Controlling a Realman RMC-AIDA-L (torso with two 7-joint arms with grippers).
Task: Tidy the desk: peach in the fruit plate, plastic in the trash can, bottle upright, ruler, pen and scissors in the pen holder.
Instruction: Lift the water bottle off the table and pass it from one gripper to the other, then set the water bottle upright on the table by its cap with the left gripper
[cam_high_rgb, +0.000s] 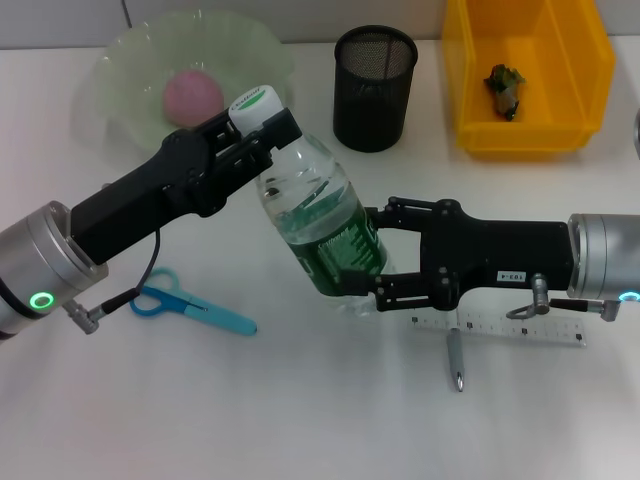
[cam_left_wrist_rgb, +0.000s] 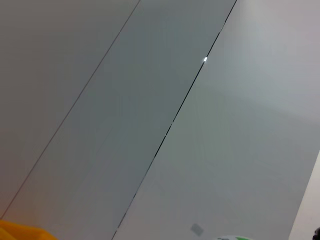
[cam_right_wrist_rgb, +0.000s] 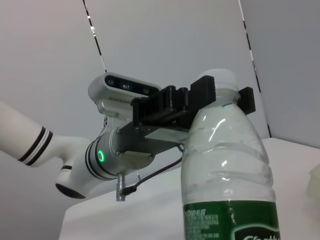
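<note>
You see the bottle (cam_high_rgb: 318, 218) tilted at mid-desk (cam_high_rgb: 300, 410), its base down, the left gripper (cam_high_rgb: 262, 131) clamped at its neck and the right gripper (cam_high_rgb: 378, 256) clenched around its green label. The scissors (cam_high_rgb: 190, 303) lie near left; the ruler (cam_high_rgb: 500, 328) and pen (cam_high_rgb: 454, 360) lie near right. A pale panelled wall (cam_right_wrist_rgb: 165, 45) stands behind.

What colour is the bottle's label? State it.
Dark green with white lettering, wrapped around the lower half of the bottle. It shows best in the head view.
</note>
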